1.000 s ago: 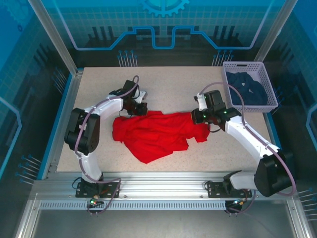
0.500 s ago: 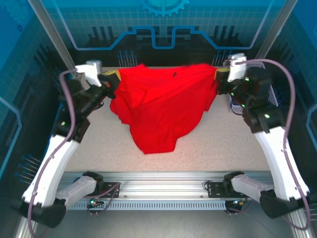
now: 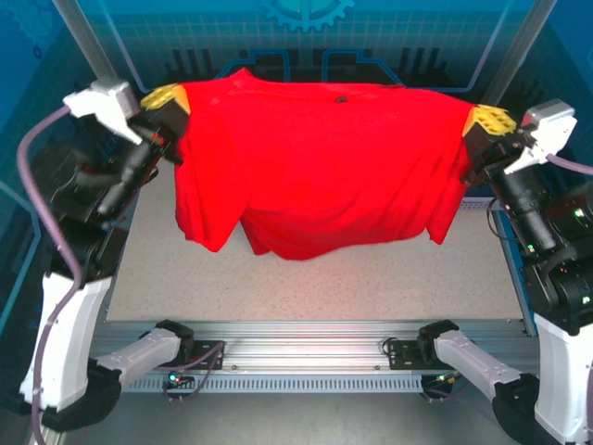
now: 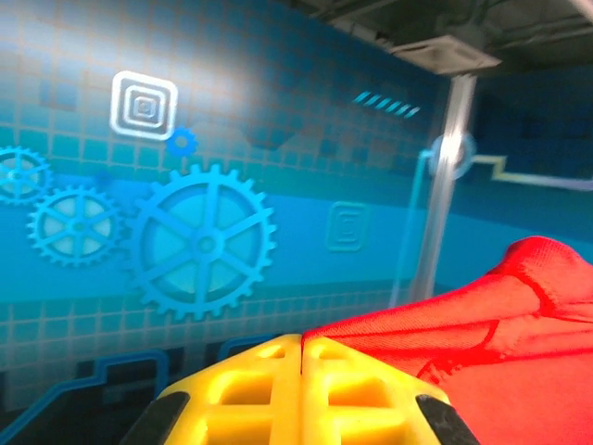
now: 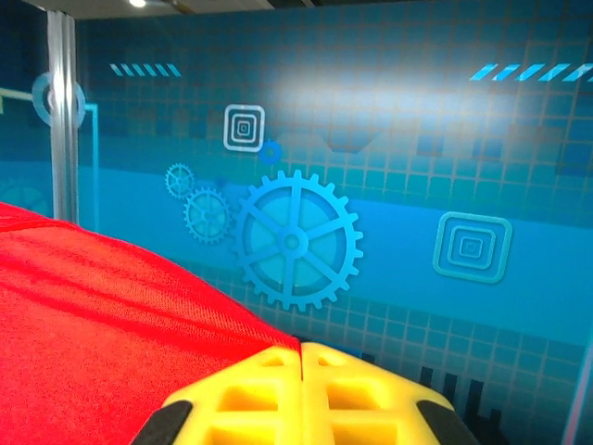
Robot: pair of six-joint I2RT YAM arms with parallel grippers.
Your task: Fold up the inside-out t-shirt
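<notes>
Beige speckled counter [image 3: 306, 283], blue gear-print walls behind. Red t-shirt [image 3: 324, 158] is held up in the air above the counter and spread wide, plain red face to the top camera. Left hand [image 3: 176, 104] pinches one top corner, right hand [image 3: 474, 128] the other, both with yellow fingers pressed together on the cloth.

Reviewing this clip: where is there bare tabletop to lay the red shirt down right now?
Free: the near strip of the beige speckled tabletop, between the hanging hem of the bright red cloth t-shirt and the aluminium front rail. Crowded: above, where the shirt spans between the left gripper and right gripper, both clamped on it; the far table is hidden behind it.
</notes>
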